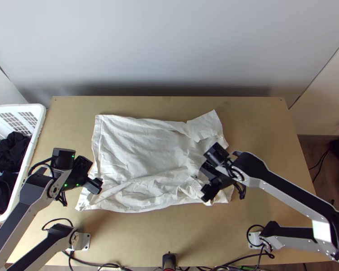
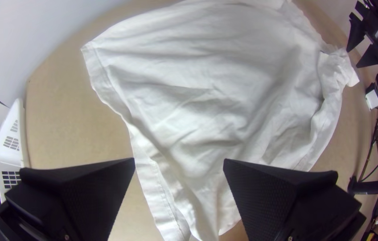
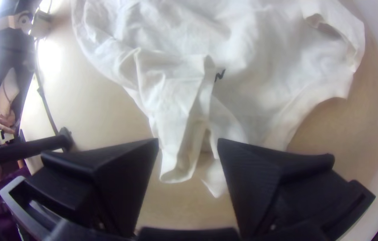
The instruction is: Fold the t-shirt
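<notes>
The white t-shirt [image 1: 138,149] lies spread over the middle of the table, wrinkled, its near right part bunched with folds. My left gripper [image 1: 97,183] is over the shirt's near left edge. In the left wrist view my left gripper [image 2: 179,163] stands open, the shirt [image 2: 198,102] running between and beyond its fingers. My right gripper [image 1: 204,183] is at the bunched near right part. In the right wrist view my right gripper [image 3: 188,143] is open above a raised fold of the shirt [image 3: 175,102], touching nothing that I can make out.
A white basket [image 1: 39,122] with dark clothes stands at the table's left edge. Bare table [image 1: 260,131] lies right of the shirt and along the near side [image 1: 138,235]. A small black device [image 1: 168,261] is at the near edge. A wall rises behind the table.
</notes>
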### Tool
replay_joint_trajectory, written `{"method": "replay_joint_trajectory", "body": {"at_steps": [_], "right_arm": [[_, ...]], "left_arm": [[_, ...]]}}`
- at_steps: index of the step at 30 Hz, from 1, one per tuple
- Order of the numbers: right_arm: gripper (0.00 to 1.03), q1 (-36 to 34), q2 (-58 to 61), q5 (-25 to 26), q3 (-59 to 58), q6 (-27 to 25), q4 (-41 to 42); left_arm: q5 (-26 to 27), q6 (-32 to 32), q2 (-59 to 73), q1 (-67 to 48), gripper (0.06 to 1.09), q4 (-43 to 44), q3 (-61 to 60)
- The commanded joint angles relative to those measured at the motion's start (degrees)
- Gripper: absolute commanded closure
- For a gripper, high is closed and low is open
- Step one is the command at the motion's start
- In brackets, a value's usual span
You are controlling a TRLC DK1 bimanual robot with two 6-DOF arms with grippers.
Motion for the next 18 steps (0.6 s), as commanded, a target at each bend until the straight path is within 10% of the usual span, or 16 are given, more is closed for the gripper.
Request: {"method": "replay_joint_trajectory", "body": {"at_steps": [1,6,15,18], "right_arm": [[0.20,1.35,5.09,-0.04,0.60,1.77,2.25],[0.22,2.75,7.72,-0.04,1.57,2.03,4.27],[0.97,2.58,6.32,-0.56,1.48,1.16,5.68],[1.00,2.23,4.21,-0.56,0.34,1.24,4.71]], "left_arm": [[0.09,-0.02,-0.21,0.06,0.12,-0.07,-0.22],[0.09,-0.02,-0.30,0.06,0.12,-0.07,0.04],[0.09,-0.02,-0.48,0.15,0.12,-0.07,0.04],[0.01,-0.02,-0.48,0.15,0.12,-0.07,0.13]]}}
